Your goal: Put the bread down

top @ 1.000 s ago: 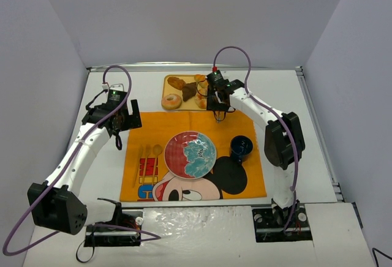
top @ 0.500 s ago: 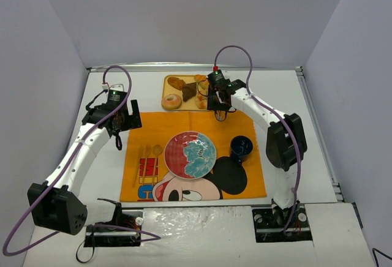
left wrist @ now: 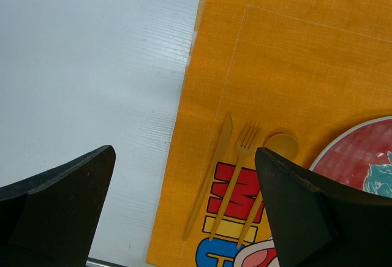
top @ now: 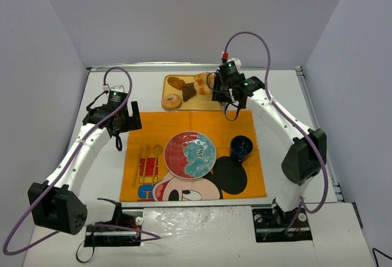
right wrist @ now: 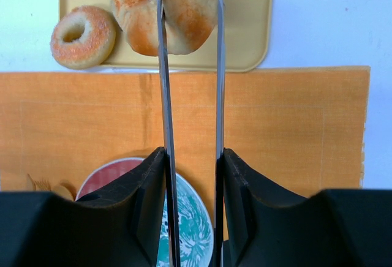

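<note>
Bread (right wrist: 187, 10) is pinched by right jaws over the tray (right wrist: 248, 40); left jaws spread above placemat (left wrist: 294, 65).

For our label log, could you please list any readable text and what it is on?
Block lettering on the orange placemat: red, yellow and blue letters, partly under the fork and cut off; no word can be read.
No other text shows.

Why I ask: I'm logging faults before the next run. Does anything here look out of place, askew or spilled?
Only the ring donut: it sits at the near left corner of the tray, hanging partly off its edge over the white table. Nothing looks spilled or damaged.
</note>
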You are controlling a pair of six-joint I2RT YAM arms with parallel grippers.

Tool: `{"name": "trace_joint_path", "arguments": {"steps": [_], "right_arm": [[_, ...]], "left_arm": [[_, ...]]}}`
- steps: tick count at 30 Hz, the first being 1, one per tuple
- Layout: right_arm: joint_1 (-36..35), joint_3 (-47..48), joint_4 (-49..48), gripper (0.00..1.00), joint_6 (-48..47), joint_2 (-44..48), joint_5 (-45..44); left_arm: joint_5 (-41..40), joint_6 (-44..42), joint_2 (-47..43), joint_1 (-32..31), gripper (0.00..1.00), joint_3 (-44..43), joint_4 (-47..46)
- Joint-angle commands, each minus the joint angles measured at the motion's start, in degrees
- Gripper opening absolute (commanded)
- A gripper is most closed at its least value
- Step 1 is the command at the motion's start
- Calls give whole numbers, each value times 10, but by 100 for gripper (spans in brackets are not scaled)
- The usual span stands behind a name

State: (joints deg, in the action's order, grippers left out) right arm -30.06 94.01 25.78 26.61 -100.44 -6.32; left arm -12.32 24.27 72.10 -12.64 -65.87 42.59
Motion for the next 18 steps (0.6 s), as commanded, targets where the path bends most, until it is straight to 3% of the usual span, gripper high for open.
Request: {"name": "trace_joint_path", "arguments": {"steps": [1,10,18], "right_arm": [[-3,-34,-7,0,6,61,39],[-42,-151,-3,0,28,174,97],[-129,-221,0,0,55,213,88]], "left_arm": [[-14,-2,-20,-3,97,-12,-2],[-15,-4,-28,-3,97,-8,-1],[-16,-3,-34,-4,97,-4,-1]]}}
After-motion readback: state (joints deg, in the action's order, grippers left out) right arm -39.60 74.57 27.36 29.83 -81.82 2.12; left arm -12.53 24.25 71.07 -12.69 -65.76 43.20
